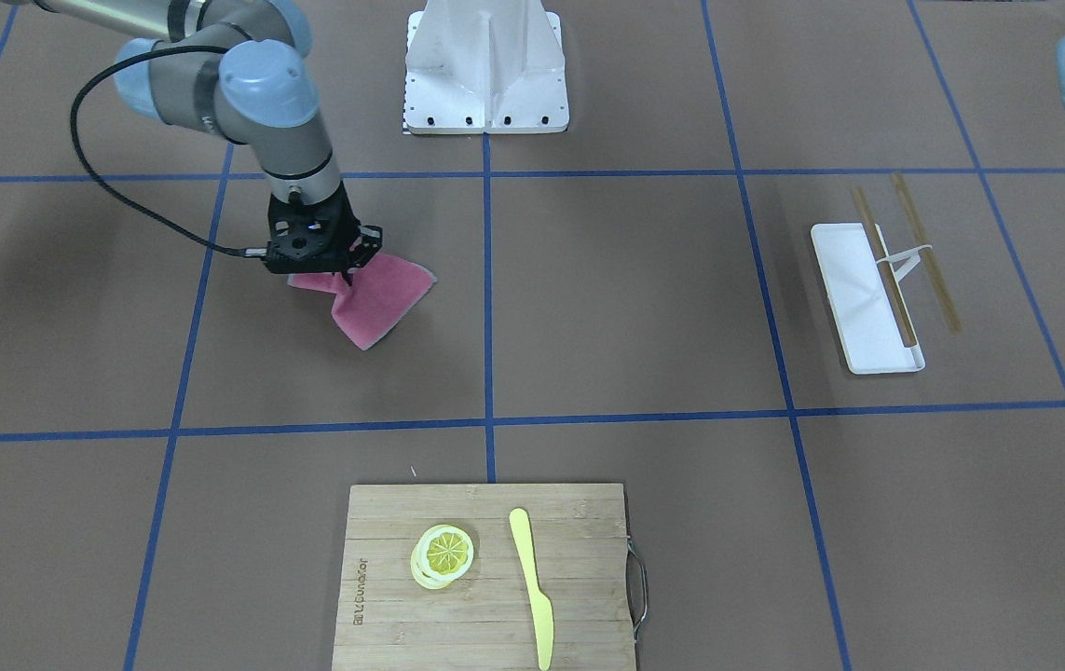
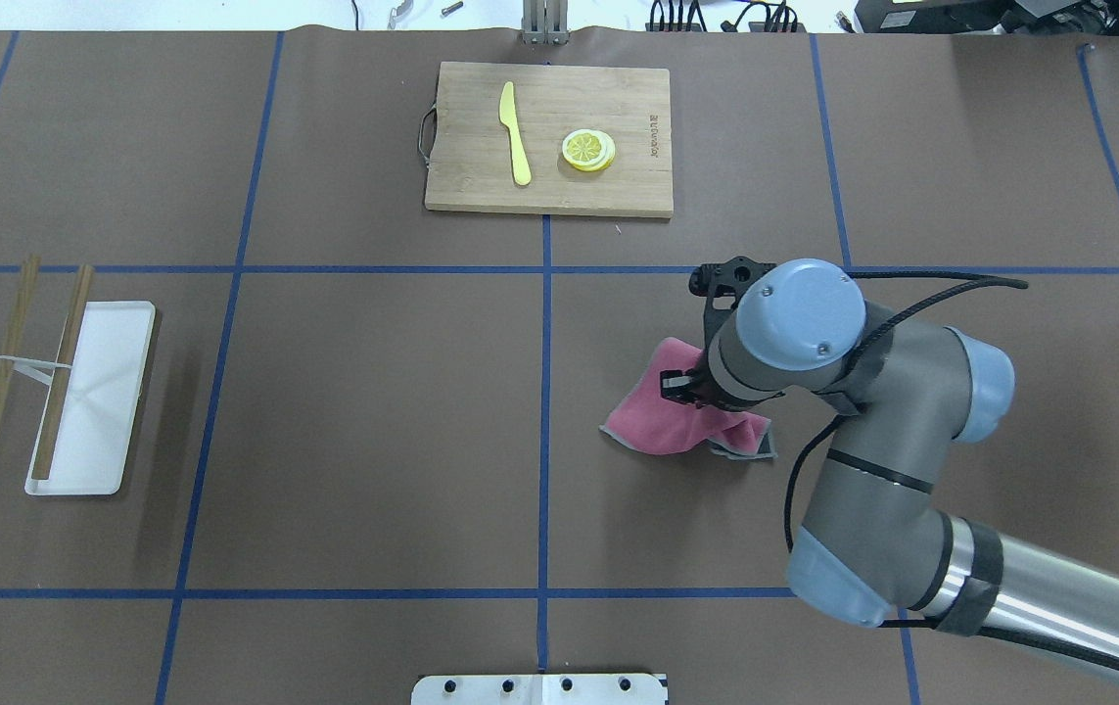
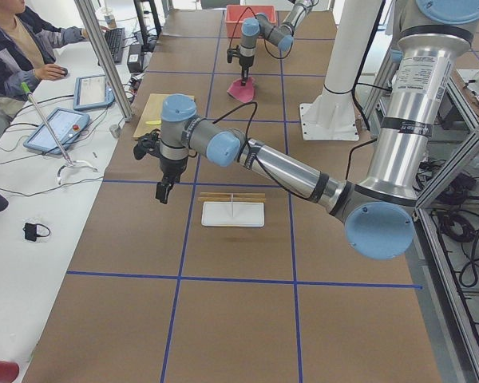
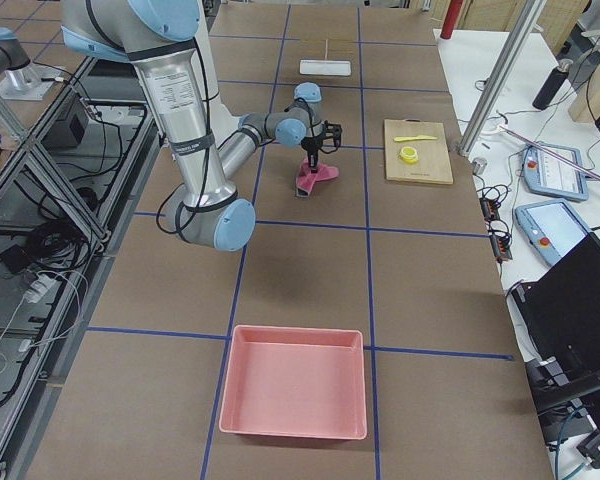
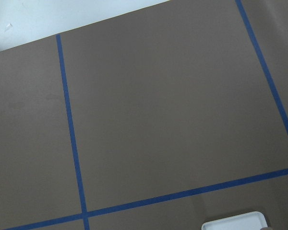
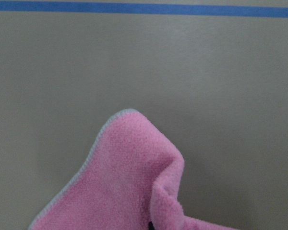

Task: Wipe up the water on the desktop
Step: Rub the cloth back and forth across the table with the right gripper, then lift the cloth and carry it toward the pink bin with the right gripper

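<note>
Brown desktop with blue tape lines, right gripper clamped on pink cloth — desktop just beneath its fingers, left gripper's opening impossible to tell.

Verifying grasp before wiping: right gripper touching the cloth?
Touching. In the front-facing view the right gripper pinches the cloth between its fingers, and the cloth bunches up there; the right wrist view shows the raised fold.

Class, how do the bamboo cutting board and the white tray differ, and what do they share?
The cutting board is tan, grained wood; the white tray is smooth with a raised rim. The board carries a yellow knife and lemon slices; the tray bears two wooden sticks. Both are rectangular and lie flat on the desktop.
</note>
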Tool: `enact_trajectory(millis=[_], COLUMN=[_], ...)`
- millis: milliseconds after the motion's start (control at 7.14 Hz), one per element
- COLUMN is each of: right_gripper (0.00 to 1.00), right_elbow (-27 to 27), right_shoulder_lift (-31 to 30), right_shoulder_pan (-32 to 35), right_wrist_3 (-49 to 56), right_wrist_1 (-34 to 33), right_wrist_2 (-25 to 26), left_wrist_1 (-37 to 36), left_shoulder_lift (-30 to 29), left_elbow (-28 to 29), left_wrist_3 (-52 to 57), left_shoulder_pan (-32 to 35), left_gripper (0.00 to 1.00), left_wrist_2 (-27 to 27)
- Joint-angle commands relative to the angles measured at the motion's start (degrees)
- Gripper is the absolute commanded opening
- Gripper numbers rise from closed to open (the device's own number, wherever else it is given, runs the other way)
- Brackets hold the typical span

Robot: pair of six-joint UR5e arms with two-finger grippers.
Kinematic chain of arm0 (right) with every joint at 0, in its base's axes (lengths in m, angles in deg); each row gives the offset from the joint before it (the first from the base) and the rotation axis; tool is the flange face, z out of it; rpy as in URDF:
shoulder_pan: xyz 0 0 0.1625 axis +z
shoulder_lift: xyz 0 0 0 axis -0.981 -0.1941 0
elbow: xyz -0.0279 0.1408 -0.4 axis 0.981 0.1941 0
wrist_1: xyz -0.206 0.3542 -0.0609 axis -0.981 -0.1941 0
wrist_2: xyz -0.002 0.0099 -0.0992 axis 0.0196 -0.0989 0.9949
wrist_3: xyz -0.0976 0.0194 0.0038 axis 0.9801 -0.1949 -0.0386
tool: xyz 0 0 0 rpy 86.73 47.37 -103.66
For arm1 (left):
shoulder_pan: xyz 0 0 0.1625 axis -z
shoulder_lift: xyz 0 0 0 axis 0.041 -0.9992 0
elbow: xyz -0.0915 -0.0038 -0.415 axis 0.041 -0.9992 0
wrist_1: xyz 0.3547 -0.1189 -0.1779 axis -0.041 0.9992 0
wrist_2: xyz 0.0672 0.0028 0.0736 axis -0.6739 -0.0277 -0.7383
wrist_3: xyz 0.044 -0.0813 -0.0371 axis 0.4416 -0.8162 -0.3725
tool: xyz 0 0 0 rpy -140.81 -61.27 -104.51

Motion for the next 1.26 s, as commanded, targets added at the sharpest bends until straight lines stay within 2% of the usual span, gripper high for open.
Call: enact_trajectory(millis=[0,140,280,420,560,841,981,1121], right_gripper=[0.00,0.00,0.00,0.00,0.00,0.00,0.00,0.00], right_elbow=[0.9,-1.1,-5.3,-9.4,-10.7,-13.8,-13.6,-12.7], right_shoulder_lift=[3.7,1.7,-3.4,-8.5,-12.8,-24.0,-29.3,-32.2], right_shoulder_pan=[-2.0,-0.3,2.0,6.4,11.9,24.8,31.6,36.9], right_wrist_3=[-3.4,-2.3,1.1,7.2,13.7,32.7,44.2,53.3], right_wrist_1=[-1.5,-1.5,-1.6,-1.8,-1.7,-1.7,-1.7,-2.0], right_wrist_2=[1.0,0.4,-0.7,-4.2,-8.7,-15.3,-17.6,-17.9], left_wrist_1=[-0.1,-0.1,-0.1,-0.1,-0.1,-0.2,-0.2,-0.2], left_shoulder_lift=[0.2,0.2,0.2,0.2,0.2,0.2,0.2,0.1], left_elbow=[0.0,0.0,0.0,0.0,0.0,0.1,0.1,0.3], left_wrist_3=[0.5,0.5,0.5,0.5,0.5,0.4,0.2,0.0], left_shoulder_pan=[0.4,0.4,0.5,0.5,0.5,0.5,0.5,0.5], left_gripper=[0.97,0.97,0.97,0.97,0.97,0.97,0.97,0.97], left_wrist_2=[0.0,0.1,0.1,0.1,0.1,0.1,0.1,0.2])
